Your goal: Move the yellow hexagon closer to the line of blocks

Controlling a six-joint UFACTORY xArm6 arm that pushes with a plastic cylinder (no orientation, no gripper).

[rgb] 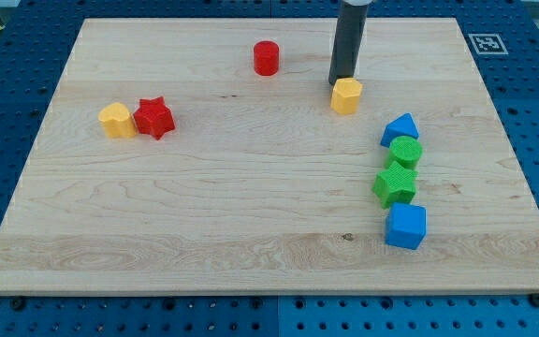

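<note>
A light wooden board [251,215] lies on a blue perforated table [7,56] and fills most of the frame. My tip [342,81], the lower end of the straight dark rod, comes down from the top edge right of centre and stands just above the yellow hexagonal block [346,95], touching it or nearly so on its upper side. The rod has no fingers and no jaws, so it holds nothing; it only rests against or beside that block.

The yellow hexagon sits in the upper right part of the board, up and to the left of a line of four blocks that runs down the right side. That line begins with a blue triangular block [400,129], followed by a green round block [405,152], a green star-shaped block [395,184] and, lowest, a blue cube [405,227]. The four stand close together, neighbours touching or nearly touching.

A small red cylinder [266,58] stands alone near the top centre. At the left, a second yellow block [117,121], its exact shape unclear, sits touching a red star-shaped block [154,118]. A black-and-white marker tag [487,43] lies at the upper right corner.
</note>
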